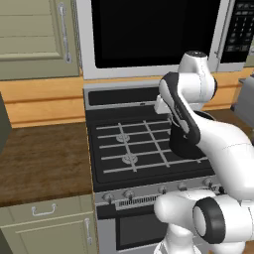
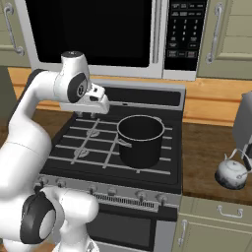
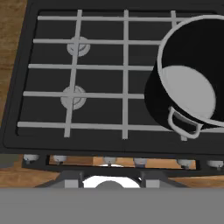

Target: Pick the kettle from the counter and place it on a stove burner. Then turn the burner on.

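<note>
A small round silvery-white kettle (image 2: 232,172) sits on the dark wood-grain counter (image 2: 206,147), at three o'clock of the large black pot (image 2: 140,139). Rigid, probably light; its thin arched wire handle suits grasping. The gripper's (image 2: 87,116) opening cannot be told; apparently nothing is held.

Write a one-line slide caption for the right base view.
Kettle waits on the counter right of the stove, a black pot occupies the cooktop, and the arm hangs above the left burners.
</note>
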{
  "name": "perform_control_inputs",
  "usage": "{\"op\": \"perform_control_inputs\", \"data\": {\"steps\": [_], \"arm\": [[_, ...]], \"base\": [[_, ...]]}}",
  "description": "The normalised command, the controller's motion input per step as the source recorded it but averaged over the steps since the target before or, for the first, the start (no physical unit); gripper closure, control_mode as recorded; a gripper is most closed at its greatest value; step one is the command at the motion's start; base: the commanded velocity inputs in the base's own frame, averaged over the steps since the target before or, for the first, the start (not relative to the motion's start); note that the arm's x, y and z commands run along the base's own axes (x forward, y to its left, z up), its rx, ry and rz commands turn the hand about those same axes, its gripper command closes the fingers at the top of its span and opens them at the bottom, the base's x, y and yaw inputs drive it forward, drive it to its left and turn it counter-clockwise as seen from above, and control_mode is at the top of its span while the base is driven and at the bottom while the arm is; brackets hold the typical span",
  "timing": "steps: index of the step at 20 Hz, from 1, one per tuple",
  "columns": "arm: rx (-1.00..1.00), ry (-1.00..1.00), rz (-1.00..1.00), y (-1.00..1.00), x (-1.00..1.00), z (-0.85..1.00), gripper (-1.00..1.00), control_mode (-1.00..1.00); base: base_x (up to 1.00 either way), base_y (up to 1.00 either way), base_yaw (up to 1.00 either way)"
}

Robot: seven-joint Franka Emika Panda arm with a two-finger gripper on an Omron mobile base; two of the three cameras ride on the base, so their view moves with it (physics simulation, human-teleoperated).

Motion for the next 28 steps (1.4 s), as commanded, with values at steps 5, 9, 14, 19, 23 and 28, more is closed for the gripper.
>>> {"op": "perform_control_inputs", "data": {"steps": [5, 9, 14, 19, 23, 28], "arm": [[0.0, -0.12, 0.0, -0.23, -0.29, 0.0, -1.0, -1.0], [0.0, -0.18, 0.0, -0.28, -0.84, 0.0, -1.0, -1.0], [0.0, -0.25, -0.03, -0.54, -1.0, 0.0, -1.0, -1.0], [0.0, -0.31, -0.06, -1.0, -0.96, 0.02, -1.0, -1.0], [0.0, -0.22, -0.06, -1.0, -0.65, 0.0, -1.0, -1.0], [0.0, -0.19, -0.03, -1.0, -0.48, 0.01, -1.0, -1.0]], "base": [[0.0, 0.0, 0.0], [0.0, 0.0, 0.0], [0.0, 0.0, 0.0], [0.0, 0.0, 0.0], [0.0, 0.0, 0.0], [0.0, 0.0, 0.0]]}}
